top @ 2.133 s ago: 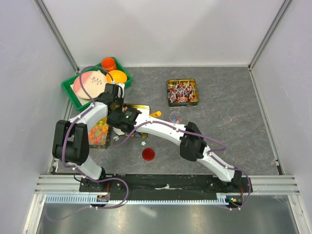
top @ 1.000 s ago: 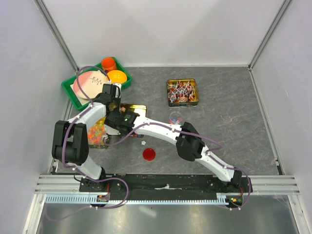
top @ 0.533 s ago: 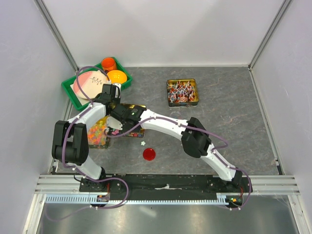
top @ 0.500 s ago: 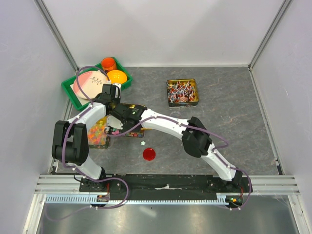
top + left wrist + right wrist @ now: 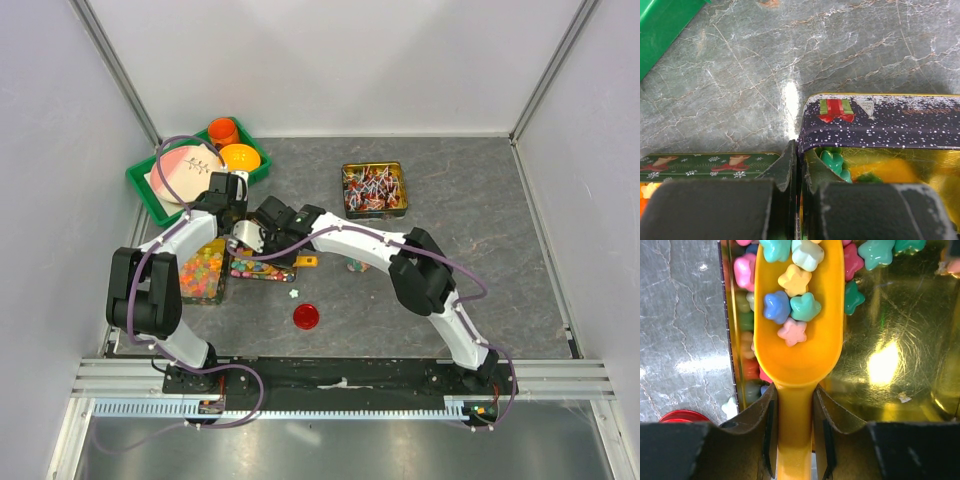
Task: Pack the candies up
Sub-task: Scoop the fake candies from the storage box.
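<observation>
Right pincer (image 5: 794, 412) is clamped on the handle of the yellow scoop (image 5: 800, 355), and the bowl of that scoop carries a small load of the candies (image 5: 790, 295): blue, green, pink, yellow and pale stars. It hangs over the gold-lined tin (image 5: 890, 125), close to the tin's left wall in the wrist view, where more candies are banked up, while the rest of the shiny floor lies bare with plenty of room. Over to the left pincer (image 5: 797, 167), which is closed on the purple snow-speckled wall of that same tin at its corner, one finger outside and one inside the rim. It's tight there: the outer finger sits squeezed against the green Christmas tin (image 5: 705, 164), which stands right alongside. The green tray (image 5: 665, 25) lies just beyond, carrying an orange cup (image 5: 222, 130), an orange bowl (image 5: 240, 157) and a plate (image 5: 180, 170). From above, both arms crowd over the tin on the left side of the bench (image 5: 480, 260). A loose star (image 5: 293, 293) lies on the stone just in front of the tin, a red lid (image 5: 305, 316) a little nearer the arm bases, and the lollipop tin (image 5: 375, 215) stands well apart toward the back, with open bench to its right
</observation>
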You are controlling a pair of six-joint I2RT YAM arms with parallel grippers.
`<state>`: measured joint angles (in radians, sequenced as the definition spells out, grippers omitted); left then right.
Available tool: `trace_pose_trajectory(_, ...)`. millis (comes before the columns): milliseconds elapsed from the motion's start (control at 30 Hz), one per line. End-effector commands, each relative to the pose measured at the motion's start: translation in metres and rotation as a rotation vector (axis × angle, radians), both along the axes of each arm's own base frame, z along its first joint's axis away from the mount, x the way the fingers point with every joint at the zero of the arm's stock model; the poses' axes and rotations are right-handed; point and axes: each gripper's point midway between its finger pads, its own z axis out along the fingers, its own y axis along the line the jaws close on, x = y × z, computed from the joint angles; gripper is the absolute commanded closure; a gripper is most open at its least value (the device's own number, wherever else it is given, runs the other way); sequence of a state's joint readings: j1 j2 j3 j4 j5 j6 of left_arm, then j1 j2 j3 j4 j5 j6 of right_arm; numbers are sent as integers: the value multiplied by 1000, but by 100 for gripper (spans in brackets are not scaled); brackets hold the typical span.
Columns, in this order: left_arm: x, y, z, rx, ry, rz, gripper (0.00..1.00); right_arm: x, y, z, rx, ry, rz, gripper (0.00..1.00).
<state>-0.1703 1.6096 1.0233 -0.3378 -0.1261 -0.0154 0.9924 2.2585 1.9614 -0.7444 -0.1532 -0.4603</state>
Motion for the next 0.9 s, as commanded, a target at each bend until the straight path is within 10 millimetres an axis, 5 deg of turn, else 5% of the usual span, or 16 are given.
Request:
trace_pose_trajectory(0,16,-13,26,-79,-107,-6,99,2,6,7,133,4,0,100)
trace_pose_trajectory(867,18,-8,20,-86,-89,6,98,-2,-5,37,372,-28,2,100)
